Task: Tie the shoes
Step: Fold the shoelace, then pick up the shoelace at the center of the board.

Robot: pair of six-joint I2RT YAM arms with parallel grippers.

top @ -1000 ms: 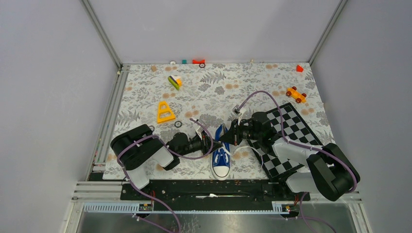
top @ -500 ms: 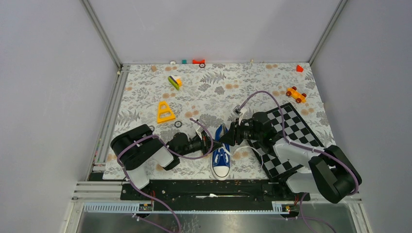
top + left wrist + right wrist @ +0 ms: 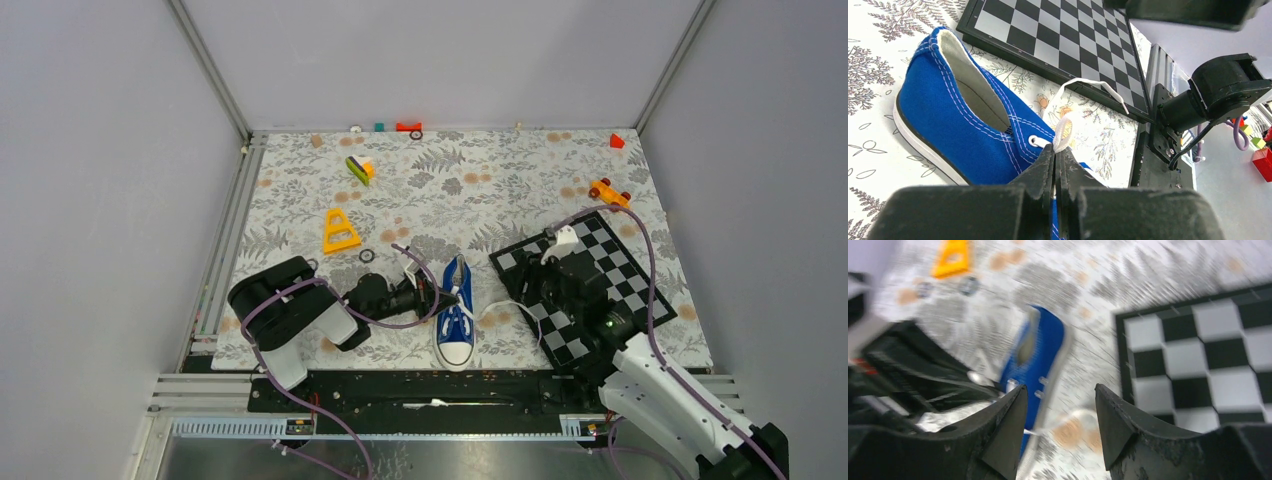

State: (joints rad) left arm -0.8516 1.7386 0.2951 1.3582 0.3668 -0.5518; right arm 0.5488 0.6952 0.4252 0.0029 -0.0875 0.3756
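Note:
A small blue sneaker [image 3: 456, 315] with a white toe cap lies near the table's front edge, toe toward the arms. My left gripper [image 3: 447, 297] reaches in from the left. In the left wrist view it [image 3: 1055, 150] is shut on a white lace [image 3: 1064, 131] just beside the top eyelet of the sneaker [image 3: 943, 115]. The other lace end [image 3: 1088, 85] trails loose toward the chessboard. My right gripper [image 3: 535, 293] hangs over the chessboard's near-left part, to the right of the shoe. In its blurred wrist view it [image 3: 1060, 390] stands open and empty, with the sneaker [image 3: 1040, 347] ahead to the left.
A black-and-white chessboard [image 3: 610, 265] lies at the right under the right arm. A yellow triangle [image 3: 339, 232], a small ring [image 3: 367, 256], a green-yellow toy [image 3: 359, 168], an orange toy car [image 3: 609, 193] and a red block [image 3: 616, 141] are scattered farther back.
My right gripper has opened, let go at the shoe's top and swung back right over the chessboard. The left gripper stays shut on its lace in the same place.

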